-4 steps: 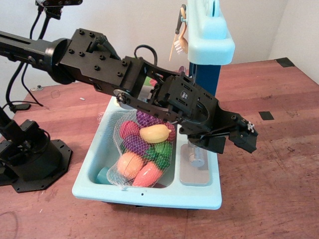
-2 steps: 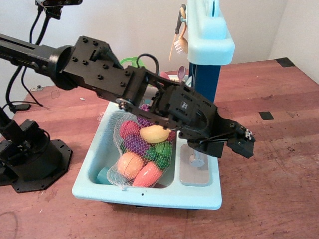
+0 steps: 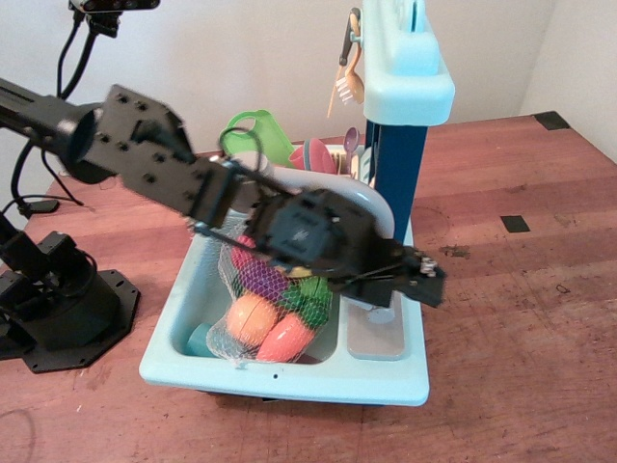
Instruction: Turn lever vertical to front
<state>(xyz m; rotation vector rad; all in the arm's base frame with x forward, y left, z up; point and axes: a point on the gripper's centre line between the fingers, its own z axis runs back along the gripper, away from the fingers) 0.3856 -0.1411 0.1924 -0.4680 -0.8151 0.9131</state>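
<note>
The lever (image 3: 383,311) is a small grey knob-and-rod piece on the flat grey panel at the right of the pale blue toy sink (image 3: 289,376). Only its lower part shows, under my gripper. My black gripper (image 3: 401,287) hangs low over that panel, one finger (image 3: 430,281) to the lever's right and the other dark part to its left. The jaws look spread, with the lever's top hidden between them. I cannot tell if a finger touches it.
A net bag of plastic fruit and vegetables (image 3: 275,309) fills the sink basin, right beside my wrist. A blue tower with a pale blue shelf (image 3: 410,87) stands behind the sink. Coloured cups and utensils (image 3: 308,149) sit at the back. The arm's base (image 3: 58,299) stands at left.
My arm has swung left and down. The gripper moved from beyond the sink's right edge to directly over the lever panel, uncovering the cups behind.
</note>
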